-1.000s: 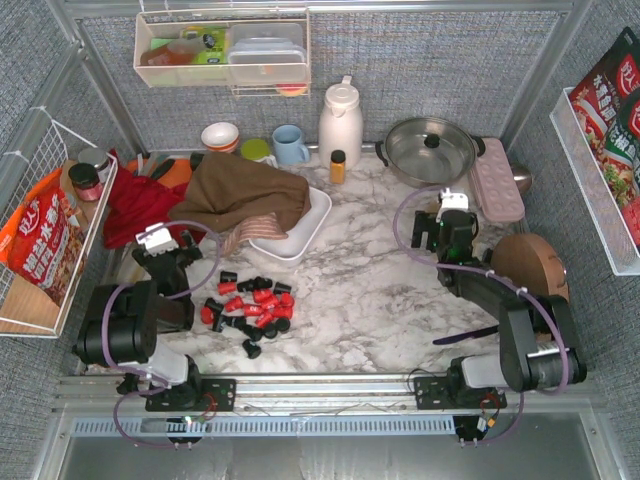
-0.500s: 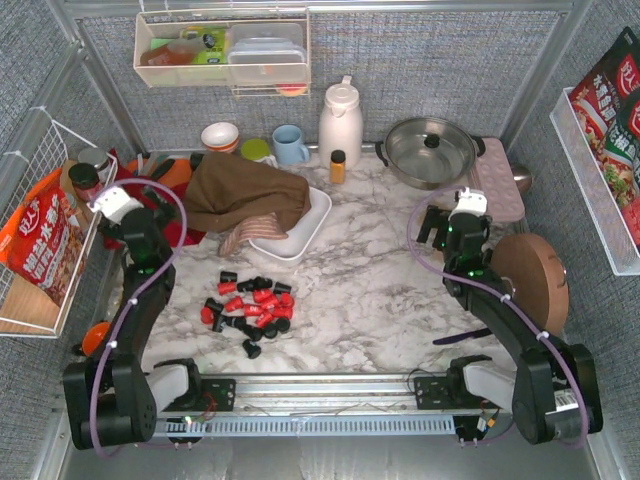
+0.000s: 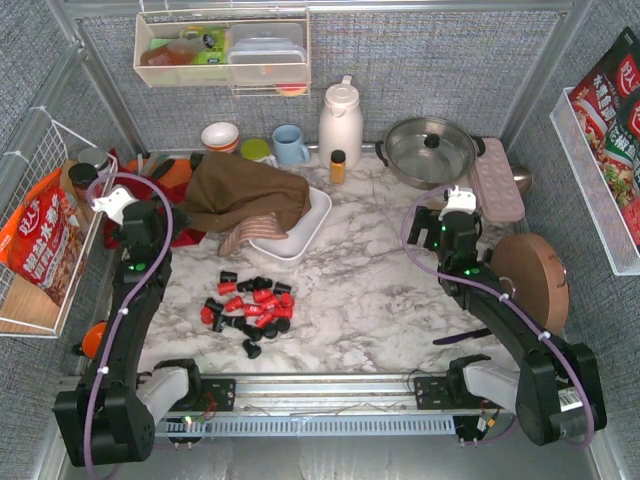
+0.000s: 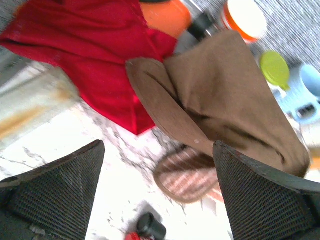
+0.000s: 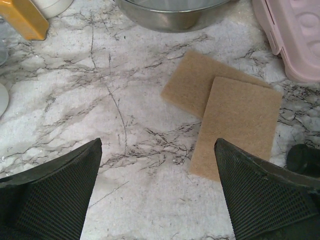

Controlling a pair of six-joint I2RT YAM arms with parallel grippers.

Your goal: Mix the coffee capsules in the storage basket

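Observation:
Several red and black coffee capsules (image 3: pixel 250 308) lie loose in a cluster on the marble table, left of centre. The white storage basket (image 3: pixel 312 222) stands behind them, largely covered by a brown cloth (image 3: pixel 245 190) and a striped cloth (image 3: pixel 250 237). My left gripper (image 3: pixel 143 222) is open and empty, raised over the red cloth (image 3: pixel 140 205), well left of the basket. In the left wrist view its jaws (image 4: pixel 158 145) stand wide apart, with one black capsule (image 4: pixel 150 226) at the bottom edge. My right gripper (image 3: pixel 437 228) is open and empty (image 5: pixel 157 142) above bare marble.
Two tan pads (image 5: pixel 225 115) lie under the right gripper, in front of a steel pot (image 3: pixel 430 150). A pink moulded tray (image 3: pixel 497 180) and a round wooden board (image 3: pixel 530 265) are at the right. A white jug (image 3: pixel 340 122), mug (image 3: pixel 290 145) and bowls line the back.
My left arm has risen at the far left, over the red cloth. My right gripper shifted slightly right, then back left. The capsules have not moved.

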